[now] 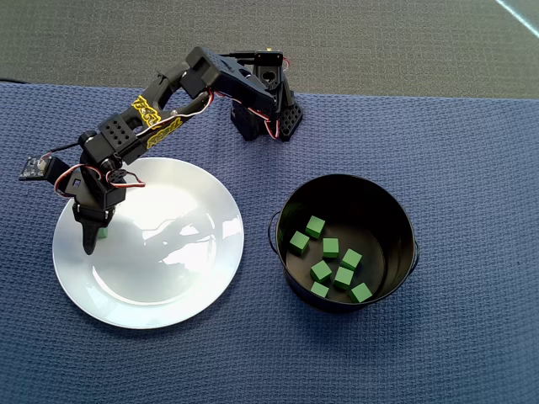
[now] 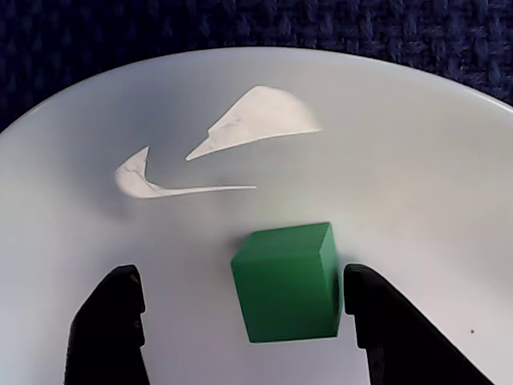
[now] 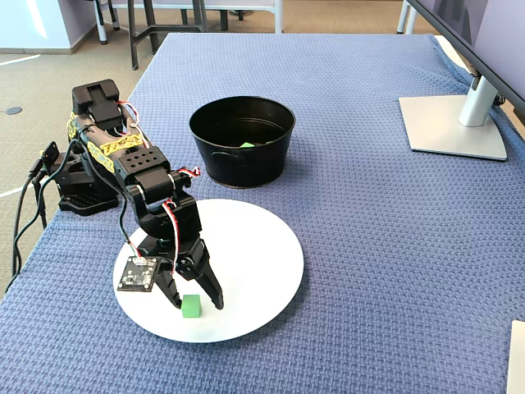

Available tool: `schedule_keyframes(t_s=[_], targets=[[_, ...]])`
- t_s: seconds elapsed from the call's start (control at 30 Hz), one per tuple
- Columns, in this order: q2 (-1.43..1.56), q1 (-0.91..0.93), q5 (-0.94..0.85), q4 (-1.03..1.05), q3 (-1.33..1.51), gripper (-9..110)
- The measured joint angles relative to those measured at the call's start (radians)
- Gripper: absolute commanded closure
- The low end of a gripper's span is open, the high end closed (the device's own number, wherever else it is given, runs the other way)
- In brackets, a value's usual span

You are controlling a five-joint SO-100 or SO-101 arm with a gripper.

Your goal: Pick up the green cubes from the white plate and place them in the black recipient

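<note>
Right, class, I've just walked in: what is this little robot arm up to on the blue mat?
The arm is clearing green cubes off the white plate into the black pot. Eight cubes already lie in the pot. One last cube sits on the plate, and the open gripper is lowered around it, a finger on each side, with the cube closer to the right-hand finger in the wrist view. It is not yet gripped or lifted.

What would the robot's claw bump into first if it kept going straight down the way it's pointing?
Probably the white plate. The open gripper points down at it, with the last green cube between its fingers, close beside one of them, so that finger might brush the cube.
</note>
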Motion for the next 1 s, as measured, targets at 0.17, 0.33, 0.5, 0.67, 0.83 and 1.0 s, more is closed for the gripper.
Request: schedule_keyframes(t_s=[0.17,0.33,0.5,0.67,0.83,1.0], targets=[[-0.002,-0.003,0.006,0.005,-0.008,81],[-0.002,-0.003,0.009,-0.005,-0.008,102],[0.000,-0.003,0.015,-0.028,0.017,102],[0.077,-0.003,0.066,-0.051,0.114,102],[0.272,-0.060,0.201,0.040,0.130,101],[0.509,-0.199,0.362,0.189,0.130,101]])
